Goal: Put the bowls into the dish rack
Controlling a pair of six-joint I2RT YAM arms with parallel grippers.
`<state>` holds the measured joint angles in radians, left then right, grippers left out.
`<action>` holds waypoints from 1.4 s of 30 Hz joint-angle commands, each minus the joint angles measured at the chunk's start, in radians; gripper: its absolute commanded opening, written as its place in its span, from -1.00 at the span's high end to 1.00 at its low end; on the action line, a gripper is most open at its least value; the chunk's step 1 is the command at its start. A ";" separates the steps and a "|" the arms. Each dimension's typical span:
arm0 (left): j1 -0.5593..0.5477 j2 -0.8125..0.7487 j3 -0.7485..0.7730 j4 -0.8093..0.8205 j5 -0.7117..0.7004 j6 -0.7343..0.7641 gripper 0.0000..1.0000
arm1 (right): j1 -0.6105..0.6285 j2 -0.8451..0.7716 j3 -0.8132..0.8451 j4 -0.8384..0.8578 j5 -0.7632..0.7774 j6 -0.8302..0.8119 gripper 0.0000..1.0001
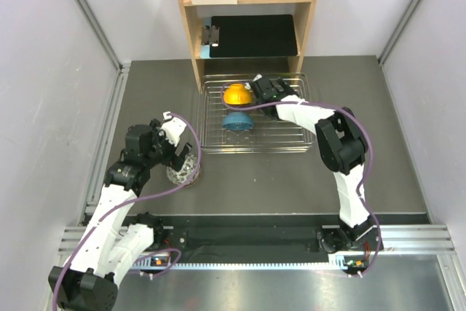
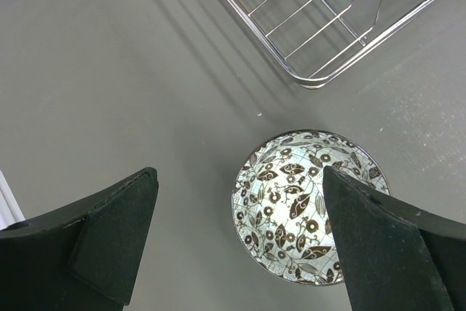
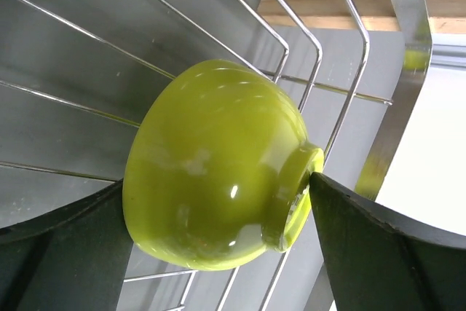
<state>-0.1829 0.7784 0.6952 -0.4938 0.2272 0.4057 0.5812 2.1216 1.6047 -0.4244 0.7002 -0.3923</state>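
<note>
Right wrist | lime-green bowl [image 3: 218, 172] within right gripper [image 3: 217, 213] | on dish rack [image 3: 362, 63]

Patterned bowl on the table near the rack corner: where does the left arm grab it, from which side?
Pinch the rim from straight above. The patterned bowl sits upright, mouth up, on the table, so its rim is the graspable edge: one finger inside, one outside. The left gripper hangs open over it; the rim side away from the dish rack probably gives most room.
</note>
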 commanded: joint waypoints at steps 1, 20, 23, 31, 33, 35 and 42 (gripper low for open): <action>0.008 -0.016 -0.003 0.009 0.015 -0.022 -0.98 | 0.006 -0.009 0.040 -0.040 -0.074 0.013 -0.90; 0.010 -0.033 0.020 -0.026 0.015 -0.024 -0.98 | -0.001 -0.081 0.069 -0.162 -0.382 0.015 -0.99; 0.010 -0.036 0.023 -0.034 0.012 -0.027 -0.98 | -0.011 -0.084 0.067 -0.174 -0.419 0.020 -0.99; 0.010 -0.047 0.024 -0.049 0.017 -0.030 -0.98 | -0.050 -0.083 0.064 -0.162 -0.449 0.009 -0.99; 0.010 -0.050 0.024 -0.052 0.018 -0.030 -0.98 | -0.061 -0.081 0.072 -0.149 -0.450 0.000 -0.99; 0.010 -0.050 0.023 -0.055 0.014 -0.027 -0.98 | -0.075 -0.071 0.083 -0.148 -0.452 -0.008 -0.99; 0.010 -0.054 0.012 -0.063 0.008 -0.016 -0.98 | -0.107 -0.048 0.110 -0.131 -0.441 -0.026 -0.99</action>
<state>-0.1783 0.7395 0.6952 -0.5537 0.2306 0.3916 0.4938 2.0586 1.6703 -0.5579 0.2783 -0.4099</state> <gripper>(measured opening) 0.991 0.996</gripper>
